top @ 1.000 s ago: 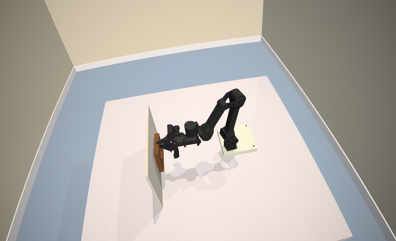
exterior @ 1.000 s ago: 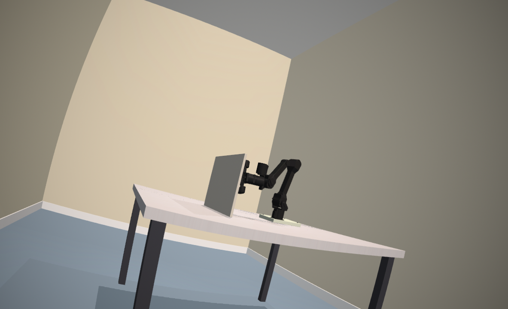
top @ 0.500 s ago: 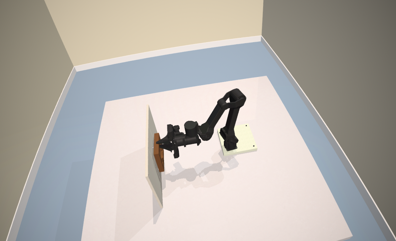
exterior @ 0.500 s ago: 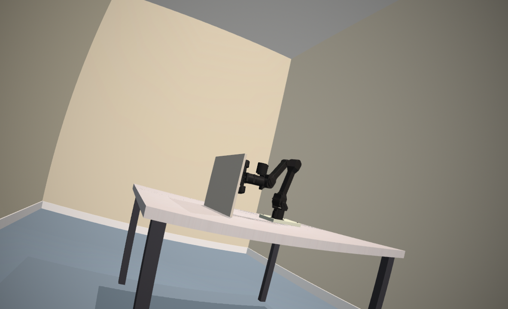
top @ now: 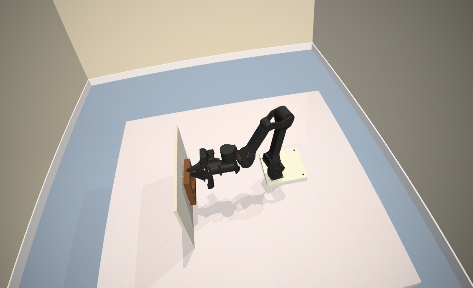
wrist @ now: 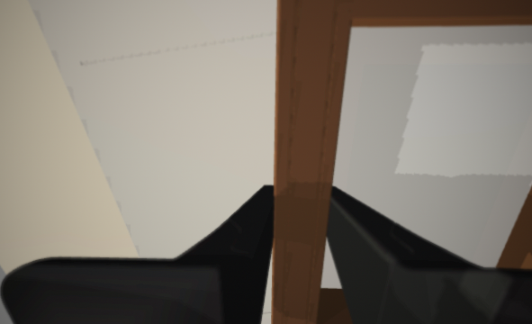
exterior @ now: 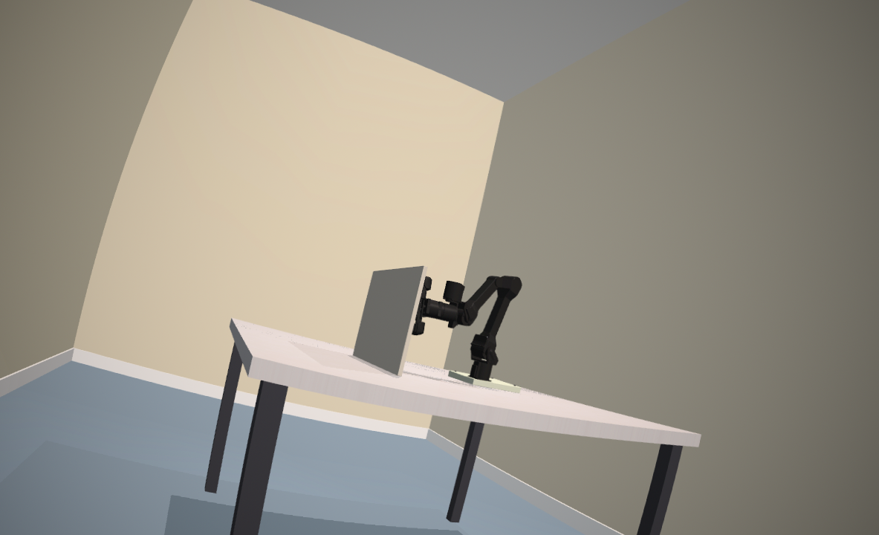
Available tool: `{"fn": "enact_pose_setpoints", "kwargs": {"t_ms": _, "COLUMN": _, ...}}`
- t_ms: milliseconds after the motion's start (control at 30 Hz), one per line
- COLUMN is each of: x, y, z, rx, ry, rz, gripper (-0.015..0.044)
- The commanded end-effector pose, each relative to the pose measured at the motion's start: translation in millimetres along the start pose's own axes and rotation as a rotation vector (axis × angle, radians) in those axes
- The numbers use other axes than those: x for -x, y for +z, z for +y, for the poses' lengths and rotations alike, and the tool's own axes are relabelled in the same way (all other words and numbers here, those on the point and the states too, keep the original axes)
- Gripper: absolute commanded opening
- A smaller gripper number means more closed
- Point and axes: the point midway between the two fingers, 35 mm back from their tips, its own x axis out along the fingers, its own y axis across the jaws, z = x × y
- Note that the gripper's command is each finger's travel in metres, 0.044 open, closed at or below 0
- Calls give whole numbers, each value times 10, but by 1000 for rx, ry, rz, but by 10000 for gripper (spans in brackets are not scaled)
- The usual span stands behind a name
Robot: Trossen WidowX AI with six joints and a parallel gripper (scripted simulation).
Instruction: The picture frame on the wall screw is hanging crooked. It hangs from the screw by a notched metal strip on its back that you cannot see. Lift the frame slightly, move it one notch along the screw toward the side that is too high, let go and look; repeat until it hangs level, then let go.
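Note:
The brown picture frame (top: 192,197) (wrist: 308,112) is in front of the upright pale board (top: 180,150) (exterior: 388,319) (wrist: 180,135). My gripper (top: 190,172) (wrist: 298,195) is shut on one side bar of the frame, one finger outside it and one inside the opening. In the wrist view this bar runs nearly straight up the picture, while the board's left edge slants against it; how far the frame is off level I cannot tell. The screw and the notched strip are hidden behind the frame. In the exterior view the board hides the frame and fingertips.
The board stands on the pale table (top: 302,233) (exterior: 362,392). The arm rises from a light yellow-green base plate (top: 295,164) on the side facing the frame. The arm's wrist and forearm reach across above the table toward the board.

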Motion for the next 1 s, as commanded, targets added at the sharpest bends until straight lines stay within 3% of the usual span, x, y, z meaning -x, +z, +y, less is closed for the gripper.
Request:
{"fn": "enact_pose_setpoints", "kwargs": {"t_ms": 0, "x": -1, "y": -4, "z": 40, "rx": -6, "ry": 11, "rz": 1, "gripper": 0}}
{"fn": "enact_pose_setpoints", "kwargs": {"t_ms": 967, "x": -1, "y": -4, "z": 76, "rx": -6, "ry": 12, "rz": 1, "gripper": 0}}
